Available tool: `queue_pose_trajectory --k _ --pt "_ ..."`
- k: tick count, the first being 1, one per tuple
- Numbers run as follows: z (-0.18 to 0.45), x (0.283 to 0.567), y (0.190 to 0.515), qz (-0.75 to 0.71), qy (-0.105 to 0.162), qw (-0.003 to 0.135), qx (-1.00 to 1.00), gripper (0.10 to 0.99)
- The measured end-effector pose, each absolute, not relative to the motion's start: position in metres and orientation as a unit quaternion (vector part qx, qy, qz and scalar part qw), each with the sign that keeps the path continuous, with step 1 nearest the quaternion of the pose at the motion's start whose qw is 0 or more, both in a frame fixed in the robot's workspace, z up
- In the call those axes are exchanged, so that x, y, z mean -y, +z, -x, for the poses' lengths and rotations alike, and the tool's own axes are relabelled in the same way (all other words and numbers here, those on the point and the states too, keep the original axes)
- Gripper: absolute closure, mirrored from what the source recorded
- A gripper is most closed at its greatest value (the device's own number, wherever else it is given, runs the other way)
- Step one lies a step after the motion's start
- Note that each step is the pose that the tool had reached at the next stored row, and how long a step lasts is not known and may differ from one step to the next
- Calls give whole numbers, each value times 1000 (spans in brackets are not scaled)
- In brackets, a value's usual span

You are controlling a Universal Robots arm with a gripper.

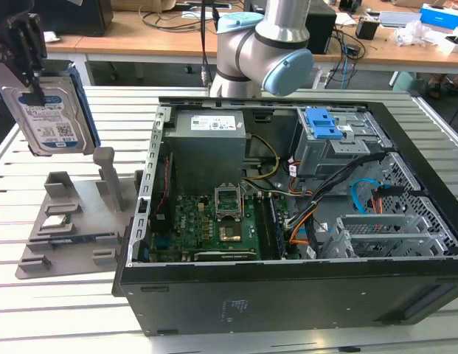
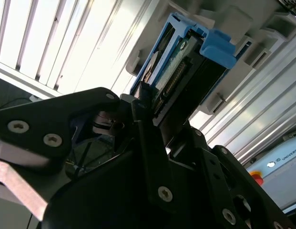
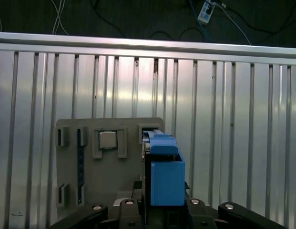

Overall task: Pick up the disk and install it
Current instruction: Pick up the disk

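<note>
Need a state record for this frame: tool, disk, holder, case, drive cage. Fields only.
tool: shut on the disk, raised at the exterior view's left
disk: upright in its blue frame, lifted clear of the grey holder, outside the case
grey holder: on the slatted table, processor chip seated in a pocket
case: open, on its side, at the exterior view's right
drive cage: inside the case, blue latch on top

The hand [image 1: 28, 66] hangs high at the exterior view's left, pointing downward, fingers [image 2: 150, 148] clamped on the disk [image 1: 55, 118]. The arm [image 1: 262, 44] is bent at its elbow joint.
</note>
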State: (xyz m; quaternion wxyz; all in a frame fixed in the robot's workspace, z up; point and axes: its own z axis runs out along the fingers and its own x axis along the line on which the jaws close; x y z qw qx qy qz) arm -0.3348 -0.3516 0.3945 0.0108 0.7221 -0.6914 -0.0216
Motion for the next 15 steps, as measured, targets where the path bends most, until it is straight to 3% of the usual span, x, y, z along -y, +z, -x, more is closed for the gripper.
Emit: queue_pose_trajectory --k 15 --pt "335 352 415 -722 -22 11 691 725"
